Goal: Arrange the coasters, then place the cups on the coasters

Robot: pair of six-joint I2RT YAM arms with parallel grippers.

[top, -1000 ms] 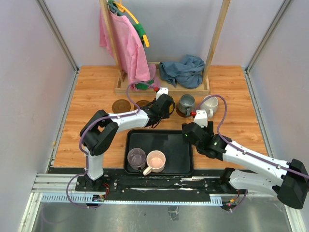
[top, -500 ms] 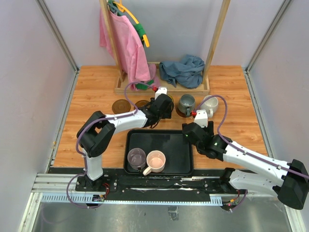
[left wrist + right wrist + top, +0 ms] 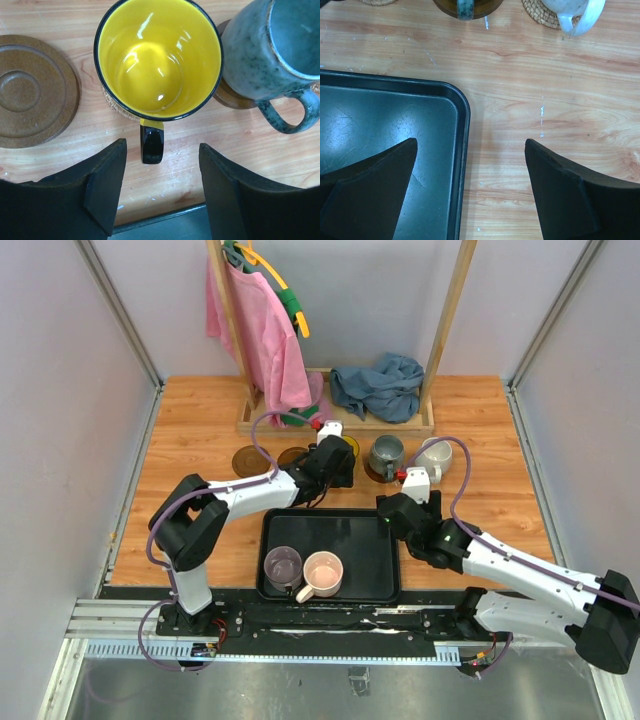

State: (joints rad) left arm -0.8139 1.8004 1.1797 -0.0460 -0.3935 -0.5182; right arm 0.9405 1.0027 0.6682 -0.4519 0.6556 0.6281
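Observation:
In the left wrist view a yellow cup (image 3: 159, 57) stands upright on a tan woven coaster (image 3: 116, 106), its black handle (image 3: 151, 143) pointing at my left gripper (image 3: 162, 148). That gripper is open, its fingers either side of the handle and clear of it. A grey cup (image 3: 260, 50) sits on a dark brown coaster (image 3: 231, 98) to the right, and a bare dark brown coaster (image 3: 30, 92) lies to the left. A white cup (image 3: 436, 454) stands on a tan coaster (image 3: 541, 15). Purple (image 3: 282, 565) and pink (image 3: 323, 573) cups stand in the tray. My right gripper (image 3: 471, 145) hangs open and empty.
The black tray (image 3: 340, 525) lies at the near middle, its right rim (image 3: 464, 150) under my right gripper. Another bare brown coaster (image 3: 250, 458) lies at the far left of the row. A wooden rack (image 3: 340, 420) with pink and blue cloths stands behind the cups.
My left gripper has opened and let go of the yellow cup's handle, and the left arm's elbow has swung leftward. The right arm has not moved.

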